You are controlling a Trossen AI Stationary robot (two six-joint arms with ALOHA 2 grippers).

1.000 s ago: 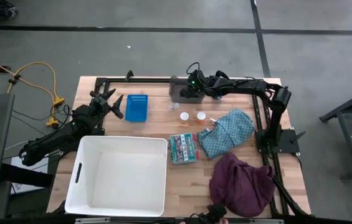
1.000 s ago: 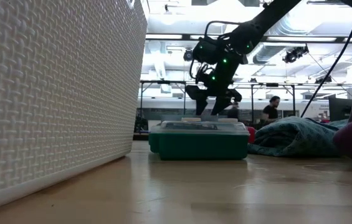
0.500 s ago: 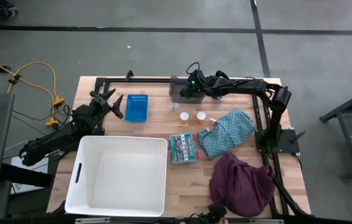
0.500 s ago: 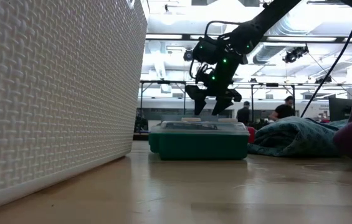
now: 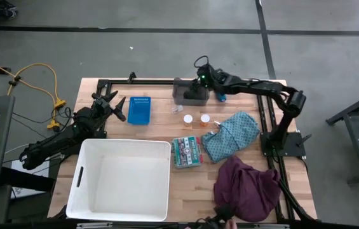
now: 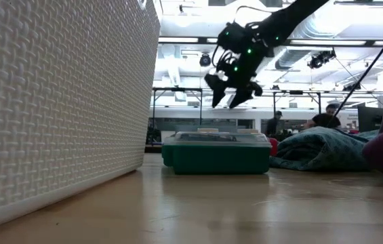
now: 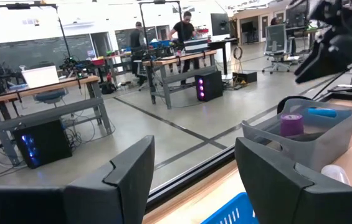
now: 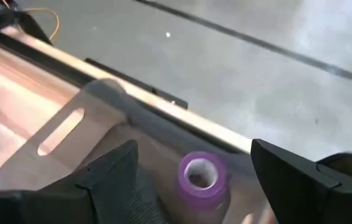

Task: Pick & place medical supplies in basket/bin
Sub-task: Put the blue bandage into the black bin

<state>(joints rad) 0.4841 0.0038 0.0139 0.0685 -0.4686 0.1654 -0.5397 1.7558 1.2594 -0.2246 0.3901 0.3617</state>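
Observation:
My right gripper (image 8: 193, 146) hangs open above the grey bin (image 5: 182, 95) at the table's far edge, touching nothing. A purple roll (image 8: 202, 177) stands on end inside the bin (image 7: 325, 134), below the gap between the fingers. A blue roll (image 7: 321, 112) lies at the bin's right end. Two orange bottles with white caps (image 5: 187, 119) (image 5: 204, 119) stand in front of the bin. The teal cloth (image 5: 233, 135) and the maroon cloth (image 5: 248, 187) lie on the table's right half. My left gripper (image 7: 194, 149) waits open at the far left, beside a blue box (image 5: 139, 109).
A big white basket (image 5: 121, 179) fills the near left of the table, and its woven wall (image 6: 62, 102) blocks the left of the low view. A green box (image 5: 186, 151) lies between the basket and the teal cloth. People move in the room beyond.
My right gripper has risen straight up from the grey bin with nothing between its fingers, most of it in the last half second. The purple roll stays in the bin.

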